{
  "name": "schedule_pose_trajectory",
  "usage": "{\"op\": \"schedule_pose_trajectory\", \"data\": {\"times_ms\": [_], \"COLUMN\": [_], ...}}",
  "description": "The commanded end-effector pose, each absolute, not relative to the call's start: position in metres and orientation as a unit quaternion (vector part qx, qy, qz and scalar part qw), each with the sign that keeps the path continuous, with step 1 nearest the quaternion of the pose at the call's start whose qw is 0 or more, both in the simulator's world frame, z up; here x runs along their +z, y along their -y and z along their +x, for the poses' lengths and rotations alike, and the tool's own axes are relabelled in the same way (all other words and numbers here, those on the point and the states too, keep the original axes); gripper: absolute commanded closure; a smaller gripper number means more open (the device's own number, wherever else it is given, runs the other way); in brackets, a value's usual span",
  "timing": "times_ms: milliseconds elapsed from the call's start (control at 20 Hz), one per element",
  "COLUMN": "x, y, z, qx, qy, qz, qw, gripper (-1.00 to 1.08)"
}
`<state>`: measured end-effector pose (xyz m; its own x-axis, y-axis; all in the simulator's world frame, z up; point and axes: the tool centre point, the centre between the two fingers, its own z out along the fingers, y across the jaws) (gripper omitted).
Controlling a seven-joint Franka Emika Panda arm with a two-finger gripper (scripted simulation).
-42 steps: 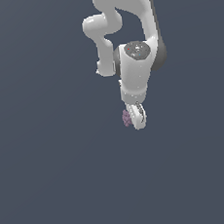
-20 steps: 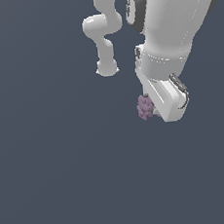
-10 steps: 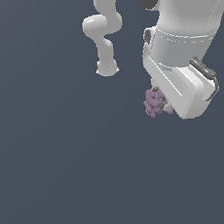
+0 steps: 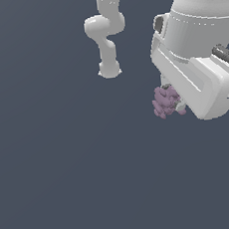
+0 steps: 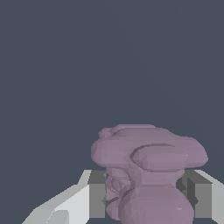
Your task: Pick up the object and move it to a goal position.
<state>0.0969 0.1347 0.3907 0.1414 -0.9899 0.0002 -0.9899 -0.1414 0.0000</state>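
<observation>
Wrist and exterior views: the end effector (image 5: 146, 201) grips the mauve grape-like cluster (image 4: 166, 101) between its two fingers (image 5: 97, 199) — the cluster lying directly at the fingertips, held in the air.

No text, label, brand, number or sign is being shown legibly in either view. Nothing is being displayed on the white arm (image 4: 198, 37), and the mauve-pink object (image 4: 166, 101) and the plain grey ground (image 4: 68, 181) are likewise being rendered unmarked.
</observation>
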Motion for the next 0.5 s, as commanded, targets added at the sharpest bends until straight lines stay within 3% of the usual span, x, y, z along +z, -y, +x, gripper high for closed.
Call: {"op": "schedule_pose_trajectory", "data": {"times_ms": [0, 450], "x": [0.3943, 0.3989], "y": [-0.1356, -0.1368], "z": [0.0991, 0.1020], "qx": [0.000, 0.000], "qy": [0.655, 0.655], "qz": [0.755, 0.755], "qw": [0.000, 0.000], "gripper": [1.08, 1.08]}}
